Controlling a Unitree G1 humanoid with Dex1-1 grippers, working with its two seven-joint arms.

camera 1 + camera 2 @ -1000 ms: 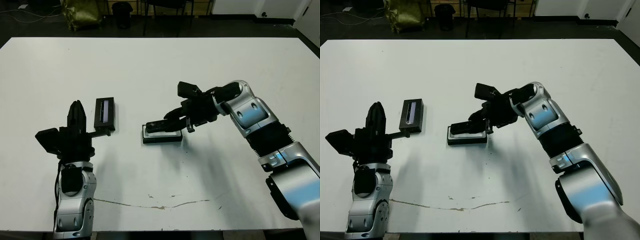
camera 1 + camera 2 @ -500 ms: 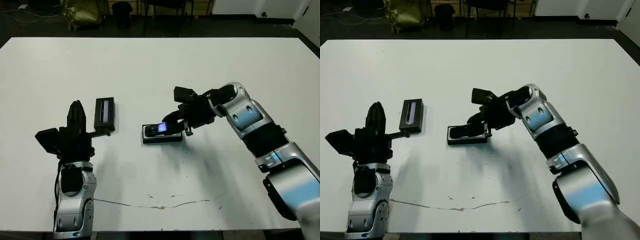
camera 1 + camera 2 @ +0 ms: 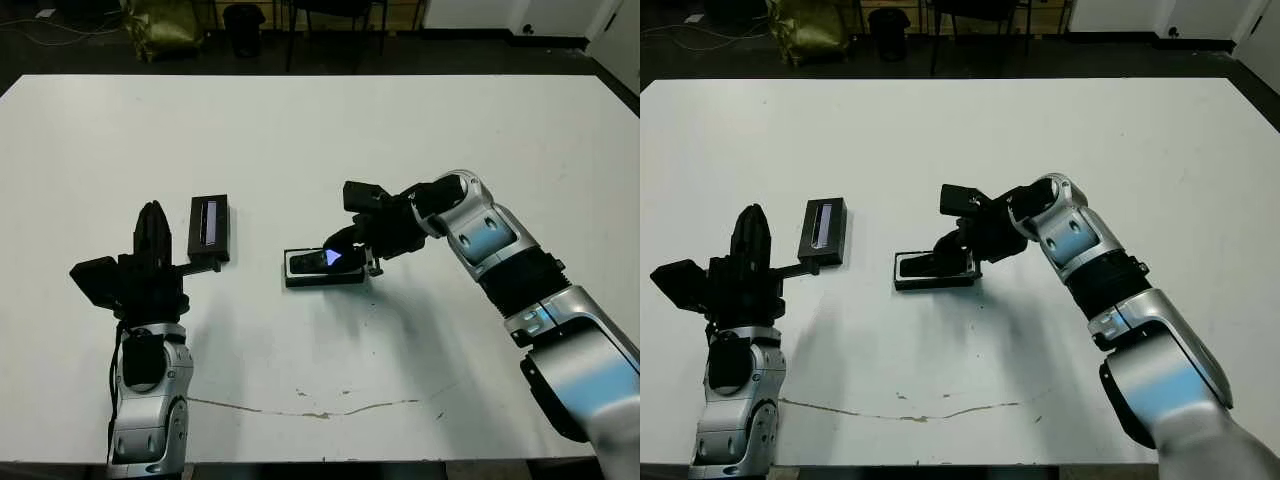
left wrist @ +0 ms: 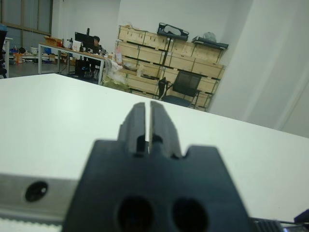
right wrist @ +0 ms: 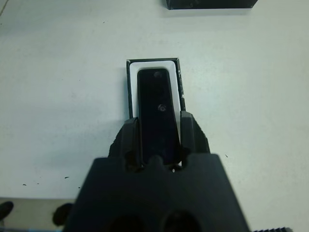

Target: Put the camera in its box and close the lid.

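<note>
The slim black camera (image 5: 155, 108) lies lengthwise in the white-lined box (image 5: 131, 77) at the table's middle. Its glossy bluish patch (image 3: 333, 257) shows at the end nearest my right gripper (image 3: 350, 250). That gripper is shut on this end, one finger (image 5: 186, 130) on each long side. The lid (image 3: 209, 227), black with a pale stripe, lies flat to the left of the box. Just left of the lid, my left gripper (image 3: 152, 218) points forward, shut on nothing, its fingers (image 4: 147, 116) pressed together.
A thin dark scratch (image 3: 320, 410) runs along the table near its front edge. Beyond the far edge stand chair legs, a dark bin (image 3: 243, 25) and a yellowish bag (image 3: 165, 25). In the left wrist view a person (image 4: 96, 41) sits far off at desks.
My right gripper has moved a little left and lower, bringing the camera from above the box down into it. The camera's bluish patch now shows. The left arm and lid have not moved.
</note>
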